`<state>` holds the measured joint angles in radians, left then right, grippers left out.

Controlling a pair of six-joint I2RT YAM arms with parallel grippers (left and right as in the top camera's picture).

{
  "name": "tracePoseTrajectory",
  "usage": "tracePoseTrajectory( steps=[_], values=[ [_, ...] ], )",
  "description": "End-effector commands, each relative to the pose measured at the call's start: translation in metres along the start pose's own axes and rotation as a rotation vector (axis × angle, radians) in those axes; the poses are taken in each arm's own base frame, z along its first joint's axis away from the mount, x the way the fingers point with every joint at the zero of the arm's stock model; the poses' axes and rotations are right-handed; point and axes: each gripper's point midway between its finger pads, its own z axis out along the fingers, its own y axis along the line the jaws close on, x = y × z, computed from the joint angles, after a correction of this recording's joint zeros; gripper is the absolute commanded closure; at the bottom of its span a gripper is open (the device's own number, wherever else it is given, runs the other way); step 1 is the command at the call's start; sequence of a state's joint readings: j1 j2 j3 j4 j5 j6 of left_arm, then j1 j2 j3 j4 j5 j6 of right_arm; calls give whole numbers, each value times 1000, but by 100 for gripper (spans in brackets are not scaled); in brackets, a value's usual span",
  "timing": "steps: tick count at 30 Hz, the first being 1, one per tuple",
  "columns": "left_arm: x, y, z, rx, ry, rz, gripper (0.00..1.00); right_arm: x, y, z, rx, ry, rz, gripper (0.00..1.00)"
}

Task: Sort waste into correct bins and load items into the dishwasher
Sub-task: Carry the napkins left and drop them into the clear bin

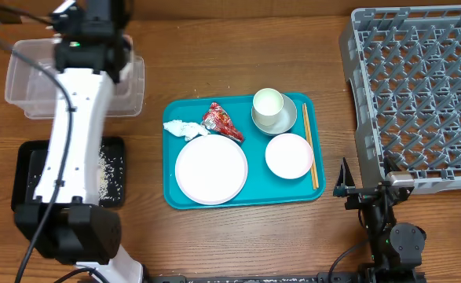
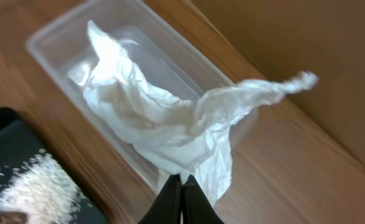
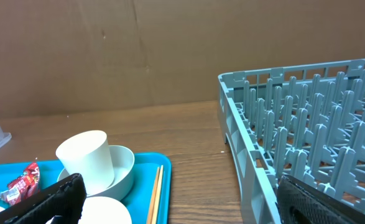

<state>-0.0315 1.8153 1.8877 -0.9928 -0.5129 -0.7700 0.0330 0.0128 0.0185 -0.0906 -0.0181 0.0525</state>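
One crumpled white napkin [image 2: 163,118] is pinched in shut left jaws; right jaws gape.

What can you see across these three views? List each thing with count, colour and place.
tub: one, clear, far left
black tray: one, black, beside tub
rice: loose grains, white, in black tray
teal tray: one, teal, table centre
plate: one, white, on teal tray
bowl: one, white, on teal tray
saucer-bowl: one, pale, on teal tray
cup: one, white, in saucer-bowl
chopsticks: pair, tan, teal tray's right edge
wrapper: one, red, on teal tray
loose napkin: one, white, on teal tray
held napkin: one, white, over tub
dish rack: one, grey, far right
left gripper: one, black, shut on held napkin
right gripper: one, black, open beside dish rack
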Motion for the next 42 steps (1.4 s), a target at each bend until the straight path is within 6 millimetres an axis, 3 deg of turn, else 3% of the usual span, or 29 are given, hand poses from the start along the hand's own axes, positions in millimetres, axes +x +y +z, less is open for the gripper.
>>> tracePoseTrajectory(
  steps=[1,4,5,7,15,17,21,25,27,29,33,42],
  values=[
    [-23,24,10,-28,-13,-54,76,1,-3,0,12,-7,8,0],
    [-27,35,20,1,40,-98,36,1,-3,0,12,-7,8,0],
    [-27,38,23,11,57,-108,27,1,-3,0,12,-7,8,0],
    [-25,41,28,35,95,-124,20,1,-3,0,12,-7,8,0],
    [8,9,16,238,270,36,18,1,-3,0,12,-7,8,0],
    [14,6,14,235,281,54,25,1,-3,0,12,-7,8,0],
    [20,22,16,137,276,78,56,1,-3,0,12,-7,8,0],
    [22,52,23,-15,266,101,58,1,-3,0,12,-7,8,0],
    [20,68,28,-95,254,103,49,1,-3,0,12,-7,8,0],
    [18,86,34,-163,254,83,24,1,-3,0,12,-7,8,0],
    [20,110,51,-209,313,9,8,1,-3,0,12,-7,8,0],
    [49,126,96,-148,529,-97,7,1,-3,0,12,-7,8,0]
  ],
)
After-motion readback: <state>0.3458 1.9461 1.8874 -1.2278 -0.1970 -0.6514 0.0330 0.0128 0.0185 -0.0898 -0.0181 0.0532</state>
